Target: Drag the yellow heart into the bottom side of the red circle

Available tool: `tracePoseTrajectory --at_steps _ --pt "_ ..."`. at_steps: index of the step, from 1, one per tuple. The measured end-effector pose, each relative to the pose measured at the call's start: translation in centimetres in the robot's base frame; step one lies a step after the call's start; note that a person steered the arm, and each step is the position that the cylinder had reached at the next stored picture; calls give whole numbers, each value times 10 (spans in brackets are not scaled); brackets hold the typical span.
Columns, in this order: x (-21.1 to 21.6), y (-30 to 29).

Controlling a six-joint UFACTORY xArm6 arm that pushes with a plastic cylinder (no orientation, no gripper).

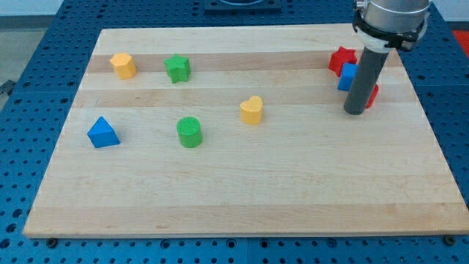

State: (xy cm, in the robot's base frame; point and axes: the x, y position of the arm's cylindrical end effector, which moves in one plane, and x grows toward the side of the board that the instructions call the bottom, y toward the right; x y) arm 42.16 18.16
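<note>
The yellow heart [251,110] lies near the middle of the wooden board [242,191]. The red circle [373,95] is at the view's upper right, mostly hidden behind my rod; only a sliver shows at the rod's right. My tip [355,111] rests on the board just in front of the red circle, well to the right of the yellow heart and apart from it.
A blue block [346,76] and a red star-like block [341,59] sit just left of and above the rod. A green star [177,68] and a yellow block [123,65] lie at upper left. A green cylinder [189,132] and a blue triangle [102,133] lie at left.
</note>
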Motion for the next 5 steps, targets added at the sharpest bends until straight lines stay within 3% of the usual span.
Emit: tracePoseTrajectory --at_steps 1,3,4,5 --pt "0 -24" --pt "-45 -118" --pt "-45 -190" --pt "-19 -229"
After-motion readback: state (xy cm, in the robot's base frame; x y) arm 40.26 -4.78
